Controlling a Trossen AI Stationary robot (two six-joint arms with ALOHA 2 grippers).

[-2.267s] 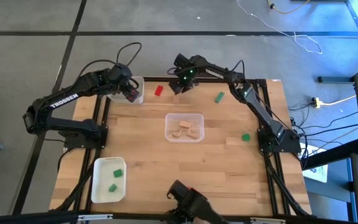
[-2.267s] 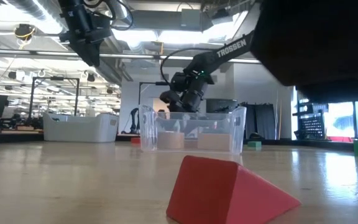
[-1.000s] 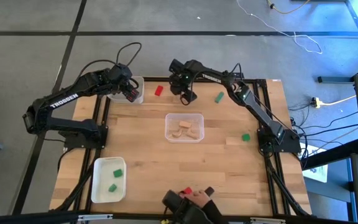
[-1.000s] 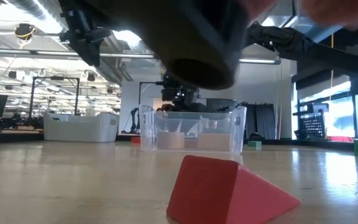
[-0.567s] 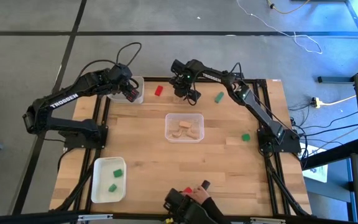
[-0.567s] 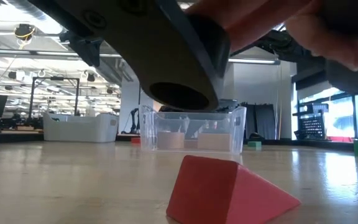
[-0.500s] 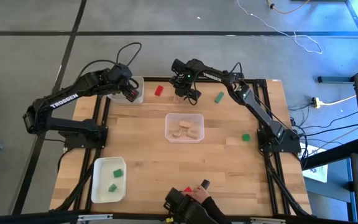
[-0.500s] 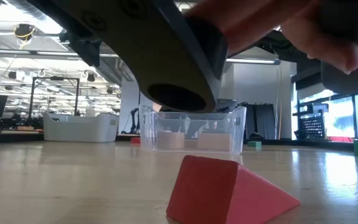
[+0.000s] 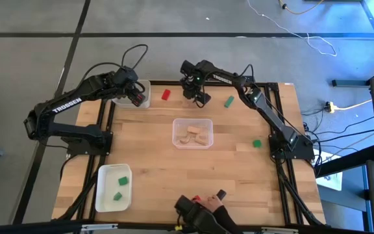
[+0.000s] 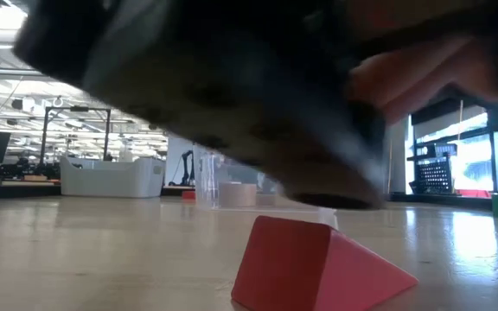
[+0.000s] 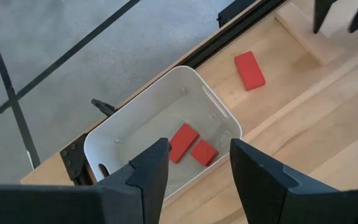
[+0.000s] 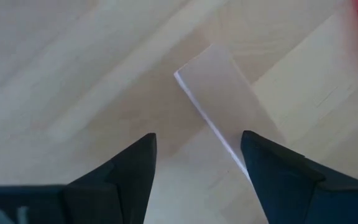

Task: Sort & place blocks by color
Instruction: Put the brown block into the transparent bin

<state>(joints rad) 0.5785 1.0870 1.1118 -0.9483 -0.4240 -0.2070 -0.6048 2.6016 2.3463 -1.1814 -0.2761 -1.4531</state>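
Observation:
My left gripper (image 11: 194,168) is open above a white tray (image 11: 114,140) at the far left that holds two red blocks (image 11: 191,146). It also shows in the high view (image 9: 136,97). Another red block (image 9: 166,95) lies flat on the table beside that tray. My right gripper (image 9: 199,97) is open near the far edge. Its right-hand finger is over a light-wood block (image 12: 225,109) lying on the table, apart from it. Two green blocks (image 9: 229,101) (image 9: 256,143) lie on the table's right half. A red wedge block (image 10: 318,263) lies at the near edge.
A clear tray (image 9: 192,132) with light-wood blocks stands mid-table. A white tray (image 9: 113,187) with green blocks stands near left. A person's hand (image 9: 206,207) with a dark object (image 10: 232,95) is at the near edge by the red wedge and hides most of the low view.
My right gripper has shifted slightly toward the table's right edge, over the light-wood block. At the near edge the person's hand has moved the dark object across in front of the low camera, which it now covers more widely.

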